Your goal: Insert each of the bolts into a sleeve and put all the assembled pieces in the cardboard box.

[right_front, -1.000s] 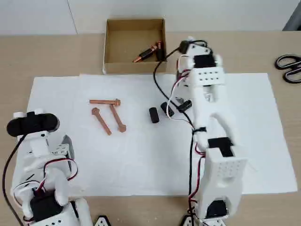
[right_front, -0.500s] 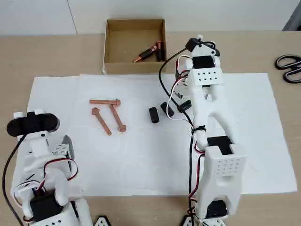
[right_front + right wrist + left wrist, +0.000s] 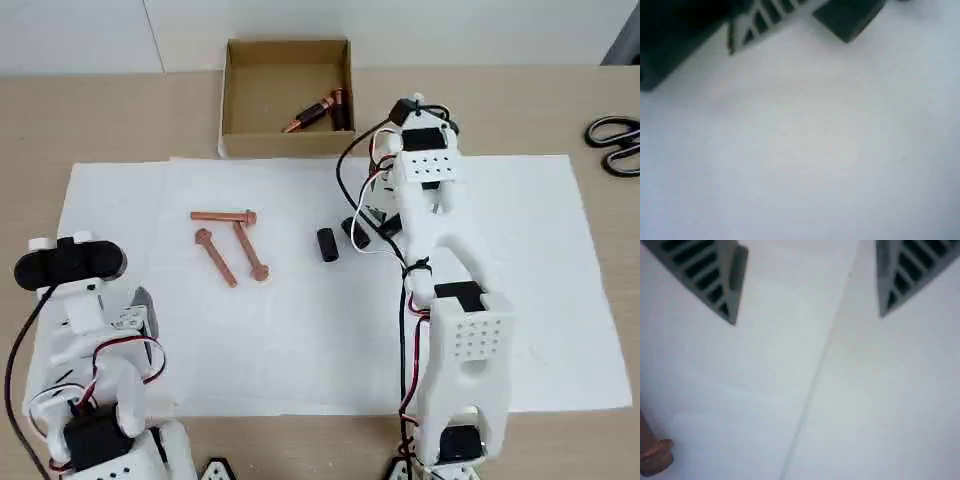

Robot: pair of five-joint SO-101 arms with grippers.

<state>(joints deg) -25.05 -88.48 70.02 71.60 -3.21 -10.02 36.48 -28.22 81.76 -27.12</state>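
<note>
Bolts [image 3: 228,243]: three loose copper-coloured ones, left of centre on the paper sheet [image 3: 300,350], well apart from the sleeves.
Sleeves [image 3: 327,244]: two black ones near the sheet's middle, just beside the right arm [image 3: 425,165]; possibly a third hidden under it.
Cardboard box [image 3: 232,100]: on the table beyond the sheet's far edge, with assembled pieces [image 3: 318,110] lying by its right wall.
Left gripper [image 3: 807,317]: spread wide and empty, low over bare paper by the sheet's near-left corner, one bolt head [image 3: 655,457] close by.
Right gripper [image 3: 757,22]: close above the paper near the sleeves; cannot tell how wide.
Risk, sleeves: likely to roll or skid toward the sheet's far edge if nudged by the arm or its dangling cable [image 3: 345,190].
Risk, bolts: round shanks, prone to rolling or pivoting out of a loose or off-centre pinch.
Risk, insertion: jamming or a dropped part if bolt and sleeve meet off-axis.
Risk, paper: thin sheet, liable to drag and shift everything lying on it.
Writing: none legible on the box, the arms or the scissors [image 3: 615,140] at the table's right edge.
</note>
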